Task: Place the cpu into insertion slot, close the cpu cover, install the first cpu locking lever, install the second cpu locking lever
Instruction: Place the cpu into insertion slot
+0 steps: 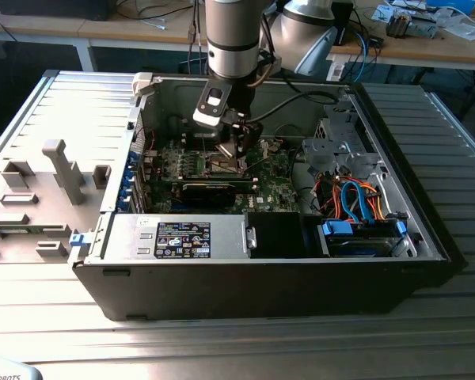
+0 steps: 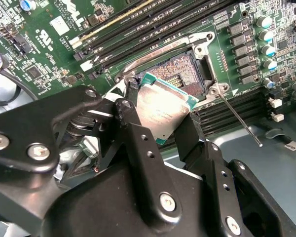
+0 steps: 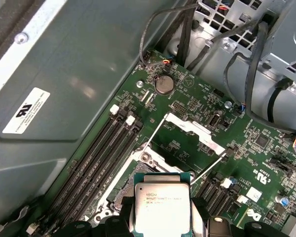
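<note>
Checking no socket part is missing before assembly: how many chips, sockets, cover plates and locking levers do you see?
cpu: 1
insertion slot: 1
cpu cover: 1
locking levers: 2
Total: 5

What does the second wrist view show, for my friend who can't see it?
The black end effector grips the cpu, a flat silver square chip, by two edges, over the open insertion slot on a green circuit board. Long black memory slots run beside it.
</note>
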You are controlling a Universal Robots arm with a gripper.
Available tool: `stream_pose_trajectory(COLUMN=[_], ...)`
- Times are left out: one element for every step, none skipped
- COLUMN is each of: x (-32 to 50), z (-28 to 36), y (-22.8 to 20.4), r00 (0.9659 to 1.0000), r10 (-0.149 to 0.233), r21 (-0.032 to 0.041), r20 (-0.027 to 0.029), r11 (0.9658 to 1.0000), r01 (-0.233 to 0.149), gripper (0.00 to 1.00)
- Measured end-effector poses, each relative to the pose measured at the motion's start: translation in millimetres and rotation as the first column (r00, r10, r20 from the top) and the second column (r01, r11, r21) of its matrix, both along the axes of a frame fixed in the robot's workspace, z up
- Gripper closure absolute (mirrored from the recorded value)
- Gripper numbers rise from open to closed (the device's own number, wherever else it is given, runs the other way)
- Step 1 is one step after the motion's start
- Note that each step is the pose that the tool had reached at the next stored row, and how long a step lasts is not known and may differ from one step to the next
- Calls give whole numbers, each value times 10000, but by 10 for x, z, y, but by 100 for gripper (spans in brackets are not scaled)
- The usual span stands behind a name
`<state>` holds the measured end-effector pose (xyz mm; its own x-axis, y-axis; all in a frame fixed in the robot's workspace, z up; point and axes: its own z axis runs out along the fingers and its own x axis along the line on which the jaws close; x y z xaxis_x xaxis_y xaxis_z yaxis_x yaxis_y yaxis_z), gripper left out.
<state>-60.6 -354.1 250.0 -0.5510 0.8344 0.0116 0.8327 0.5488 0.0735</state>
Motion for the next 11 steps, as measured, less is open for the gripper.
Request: stream_pose_trajectory(x=[0, 0, 0, 0, 0, 0, 0, 0, 0, 0, 0], z=[-2, -4, -8, -10, -11, -13, -14, -16, -17, -19, -20], y=[0, 0, 0, 0, 0, 0, 0, 0, 0, 0, 0], r00=[9999, 9998, 9994, 9991, 9987, 9983, 9982, 9980, 9978, 9976, 9973], r10=[-102, -206, -355, -435, -503, -575, -606, -638, -668, -698, -730], r21=[-1, -2, -9, -12, -17, -21, -21, -20, -22, -22, -23], r20=[-1, 0, 0, 0, -1, -1, -1, 0, 0, 0, 0], r11=[9999, 9998, 9994, 9991, 9987, 9983, 9982, 9980, 9978, 9976, 9973], r01=[102, 206, 355, 435, 503, 575, 606, 638, 668, 698, 730], gripper=[46, 46, 46, 46, 46, 46, 46, 46, 46, 46, 46])
